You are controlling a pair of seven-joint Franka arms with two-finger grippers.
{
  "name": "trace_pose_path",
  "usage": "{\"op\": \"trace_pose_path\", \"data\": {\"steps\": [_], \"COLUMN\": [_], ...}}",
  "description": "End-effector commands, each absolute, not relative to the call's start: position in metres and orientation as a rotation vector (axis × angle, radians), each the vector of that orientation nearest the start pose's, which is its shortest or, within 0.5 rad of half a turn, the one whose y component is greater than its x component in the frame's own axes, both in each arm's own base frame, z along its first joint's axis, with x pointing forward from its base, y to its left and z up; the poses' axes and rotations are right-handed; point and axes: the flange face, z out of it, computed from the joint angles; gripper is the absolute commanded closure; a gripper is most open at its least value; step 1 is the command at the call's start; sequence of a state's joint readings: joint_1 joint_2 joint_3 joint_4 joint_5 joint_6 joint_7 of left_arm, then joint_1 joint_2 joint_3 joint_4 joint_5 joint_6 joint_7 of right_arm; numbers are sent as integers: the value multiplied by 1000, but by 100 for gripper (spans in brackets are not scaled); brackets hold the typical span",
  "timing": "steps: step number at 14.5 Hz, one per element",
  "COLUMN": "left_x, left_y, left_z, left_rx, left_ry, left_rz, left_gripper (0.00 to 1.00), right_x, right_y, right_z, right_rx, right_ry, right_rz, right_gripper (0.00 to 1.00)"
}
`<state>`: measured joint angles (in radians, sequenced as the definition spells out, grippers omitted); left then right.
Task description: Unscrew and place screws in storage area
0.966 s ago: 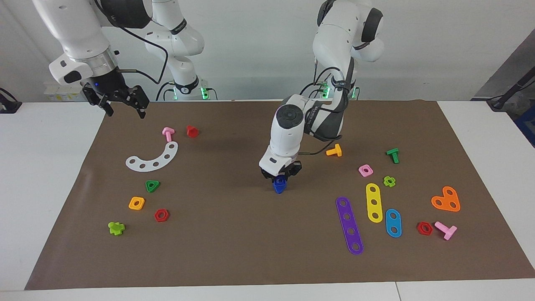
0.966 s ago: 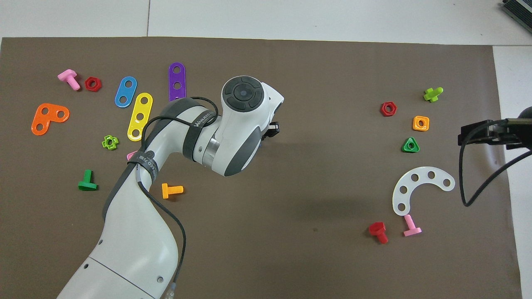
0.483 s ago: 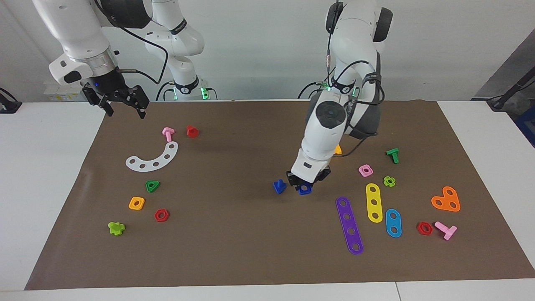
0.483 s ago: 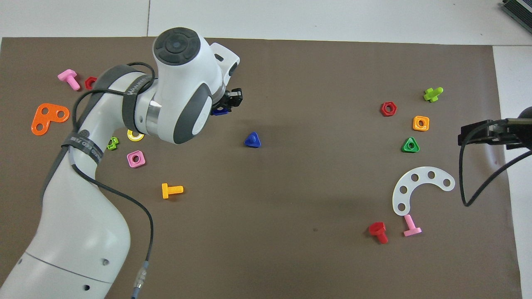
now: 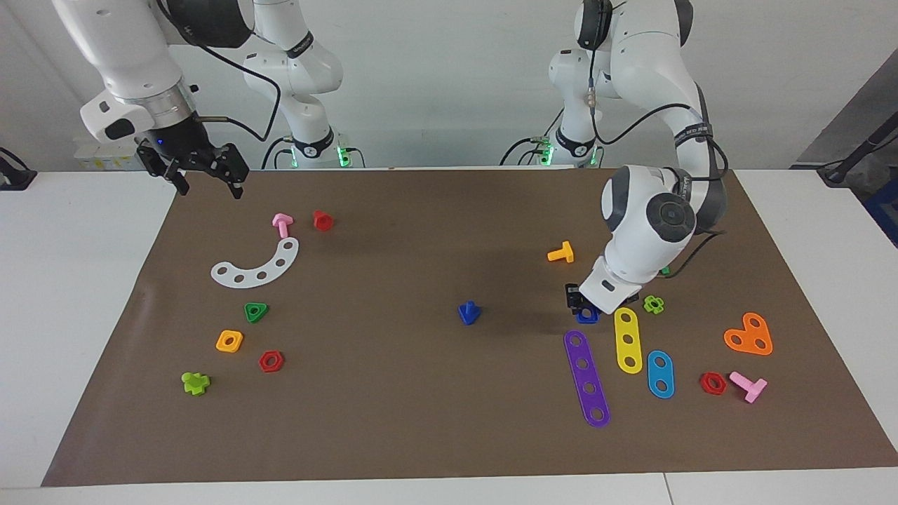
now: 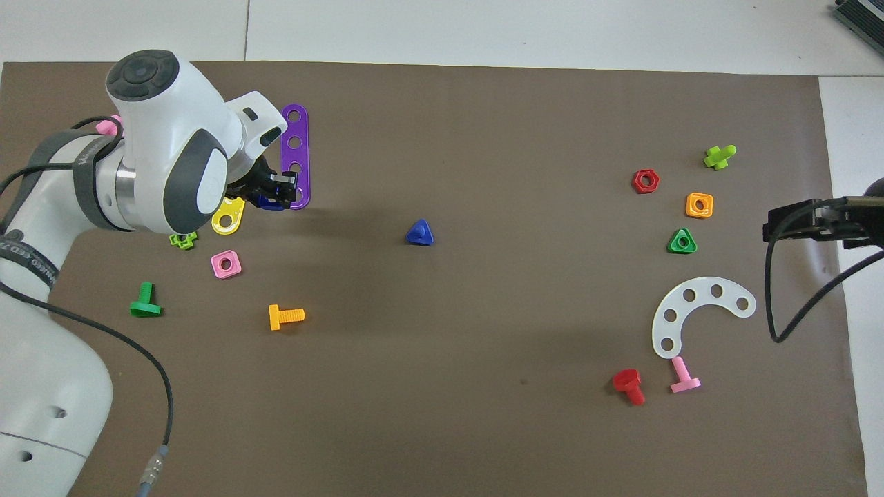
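The blue screw (image 5: 468,312) rests on its triangular head, stem up, in the middle of the brown mat; it also shows in the overhead view (image 6: 419,233). My left gripper (image 5: 586,307) is low over the mat toward the left arm's end, between the purple strip (image 5: 586,379) and the yellow strip (image 5: 628,340). It is shut on a blue square nut (image 5: 587,316), also visible in the overhead view (image 6: 266,202) under the left gripper (image 6: 274,191). My right gripper (image 5: 205,179) waits open and empty, raised over the mat's corner at the right arm's end.
Around the left gripper lie an orange bolt (image 5: 561,253), a pink square nut (image 6: 226,264), a lime nut (image 5: 654,304) and a blue strip (image 5: 660,374). At the right arm's end lie a white curved strip (image 5: 258,266) and several nuts and bolts.
My left gripper lifted the blue nut off the screw and carried it toward the left arm's end. The blue screw stayed standing mid-mat. The right arm has not moved.
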<state>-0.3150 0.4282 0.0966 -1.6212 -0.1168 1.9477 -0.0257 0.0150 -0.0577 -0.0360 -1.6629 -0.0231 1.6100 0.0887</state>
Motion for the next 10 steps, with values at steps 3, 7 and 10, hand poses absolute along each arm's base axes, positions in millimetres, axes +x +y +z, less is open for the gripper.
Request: {"op": "trace_pose_path", "data": {"steps": [3, 7, 10], "left_x": [604, 608, 612], "left_y": [-137, -136, -117], "left_z": [335, 345, 381], "left_rx": [-3206, -3207, -3222], "left_ry": [314, 316, 270], "left_rz": [48, 23, -41], "left_gripper": [53, 0, 0], "right_x": [535, 555, 583], "right_y": [3, 88, 164], "right_z": [612, 566, 514], "right_rx": [-3132, -3065, -3040], "right_ry": [30, 99, 224], "right_rz": [-42, -148, -186], "right_gripper": [0, 0, 0]}}
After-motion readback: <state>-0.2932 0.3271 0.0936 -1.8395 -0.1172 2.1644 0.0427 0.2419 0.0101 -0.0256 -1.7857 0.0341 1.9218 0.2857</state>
